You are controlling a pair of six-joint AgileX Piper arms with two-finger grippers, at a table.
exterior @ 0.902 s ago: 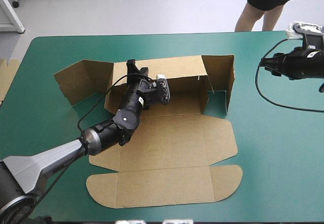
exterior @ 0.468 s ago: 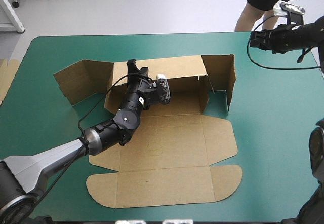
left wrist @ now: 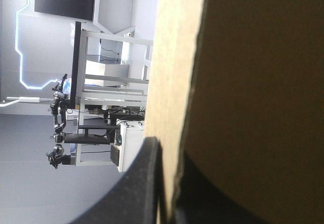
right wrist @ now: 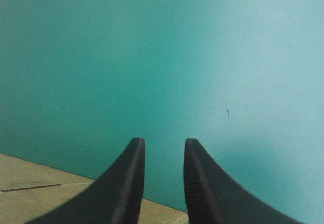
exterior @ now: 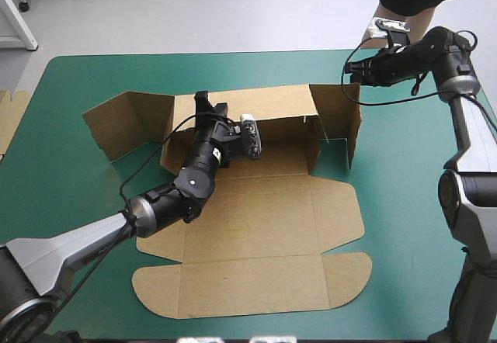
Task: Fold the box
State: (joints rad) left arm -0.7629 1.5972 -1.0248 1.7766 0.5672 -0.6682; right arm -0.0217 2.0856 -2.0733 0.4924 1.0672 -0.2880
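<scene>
Left hand (exterior: 206, 105) clamps the back wall (exterior: 272, 102) of the box (exterior: 256, 219) upright.
Right hand (right wrist: 163, 150), narrowly parted and empty, hovers near the side flap (exterior: 353, 122), probably to fold it in.

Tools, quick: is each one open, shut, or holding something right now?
Left tool: shut on the box.
Right tool: open, holding nothing.

Box (exterior: 256, 226) brown; cover (exterior: 404, 203) teal-green, plain; right claw (right wrist: 163, 141) black.
</scene>
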